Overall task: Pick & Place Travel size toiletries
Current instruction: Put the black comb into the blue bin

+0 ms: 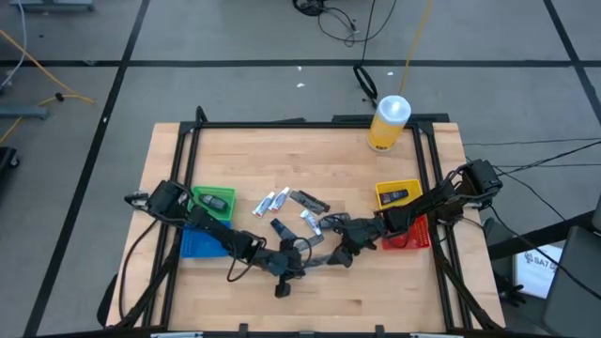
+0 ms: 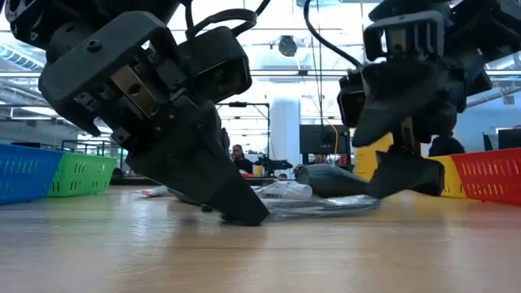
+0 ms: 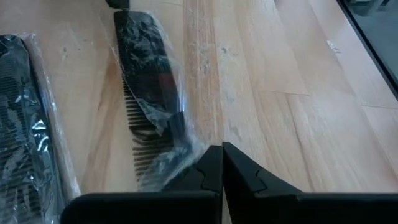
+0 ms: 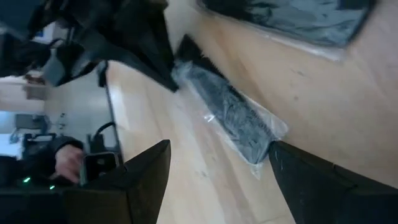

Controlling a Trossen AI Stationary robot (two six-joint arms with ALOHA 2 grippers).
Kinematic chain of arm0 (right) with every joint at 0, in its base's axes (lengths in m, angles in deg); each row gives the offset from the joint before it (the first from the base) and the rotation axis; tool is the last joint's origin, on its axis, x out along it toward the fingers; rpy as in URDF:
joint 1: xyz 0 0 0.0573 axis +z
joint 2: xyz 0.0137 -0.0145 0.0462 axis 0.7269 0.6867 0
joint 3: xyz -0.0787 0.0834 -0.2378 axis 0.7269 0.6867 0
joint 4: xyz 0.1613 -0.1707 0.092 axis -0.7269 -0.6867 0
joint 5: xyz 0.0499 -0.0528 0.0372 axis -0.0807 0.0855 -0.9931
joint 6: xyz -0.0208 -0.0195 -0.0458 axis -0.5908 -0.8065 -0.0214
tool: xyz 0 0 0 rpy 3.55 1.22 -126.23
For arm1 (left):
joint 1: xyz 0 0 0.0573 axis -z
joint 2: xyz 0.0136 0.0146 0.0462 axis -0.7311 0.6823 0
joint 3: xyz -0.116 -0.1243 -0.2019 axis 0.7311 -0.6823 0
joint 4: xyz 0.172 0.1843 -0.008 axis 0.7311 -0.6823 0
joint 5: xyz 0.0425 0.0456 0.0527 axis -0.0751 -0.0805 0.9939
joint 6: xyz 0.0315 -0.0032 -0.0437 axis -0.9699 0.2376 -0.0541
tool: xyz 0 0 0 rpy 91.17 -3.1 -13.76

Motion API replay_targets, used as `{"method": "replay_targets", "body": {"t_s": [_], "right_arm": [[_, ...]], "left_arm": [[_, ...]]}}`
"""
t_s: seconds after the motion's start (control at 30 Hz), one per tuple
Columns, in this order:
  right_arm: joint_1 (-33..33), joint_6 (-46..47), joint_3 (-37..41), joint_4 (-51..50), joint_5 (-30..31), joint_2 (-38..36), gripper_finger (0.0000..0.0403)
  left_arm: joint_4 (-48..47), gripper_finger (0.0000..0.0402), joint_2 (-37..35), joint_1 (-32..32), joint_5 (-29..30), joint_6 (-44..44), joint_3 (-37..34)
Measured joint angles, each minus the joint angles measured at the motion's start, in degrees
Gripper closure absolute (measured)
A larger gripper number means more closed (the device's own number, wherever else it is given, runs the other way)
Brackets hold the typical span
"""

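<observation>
Your left gripper [image 3: 222, 167] is pressing its fingers together beside a wrapped black comb [image 3: 149, 93] on the worktop [image 3: 298, 112]; your right gripper [image 4: 217, 180] is holding its fingers apart over the same wrapped comb [image 4: 233, 121].

high view hung above, looked straight down on the whole table [image 1: 376, 300] | low view sat at tabletop height, faced level toward the room | left wrist view looked down close at a wrapped comb [image 3: 146, 93] | right wrist view, tilted, showed the same comb [image 4: 233, 118] close up
</observation>
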Motion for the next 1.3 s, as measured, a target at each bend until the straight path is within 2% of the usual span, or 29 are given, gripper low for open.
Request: {"method": "replay_targets", "body": {"t_s": [0.17,0.37,0.43,0.63,0.83,0.93,1.13,1.3], "right_arm": [[0.0,0.3,-0.1,4.2,-1.4,-0.5,0.0138],[0.0,0.1,-0.1,4.5,-2.1,-0.6,0.0138],[0.5,-2.5,-0.1,4.5,-2.6,-0.6,0.0138],[4.6,-22.2,-0.1,5.1,1.9,-0.6,0.0138],[8.5,-48.9,-0.1,4.6,17.0,-0.7,0.0138],[9.0,-59.2,-0.2,3.1,19.8,0.1,0.0138],[7.0,-66.5,-0.2,1.7,18.4,4.4,0.0150],[5.7,-66.9,-0.3,2.6,18.5,7.0,0.0180]], "left_arm": [[0.0,0.0391,0.0,0.0,0.2,-0.3,0.0],[0.6,0.0399,0.1,0.6,0.8,-1.0,-0.1],[0.6,0.0396,-0.6,1.1,1.1,-1.4,-0.2],[-0.8,0.0397,-6.8,3.6,2.2,-2.5,-0.4],[-2.2,0.0387,-9.9,4.5,9.9,-4.4,-0.3],[-2.1,0.0372,-9.5,3.7,13.0,-2.2,-0.2],[-1.9,0.0324,-8.7,0.5,14.3,-0.8,-0.2],[0.8,0.0263,-8.2,-0.7,14.3,-3.3,-0.2]]}}
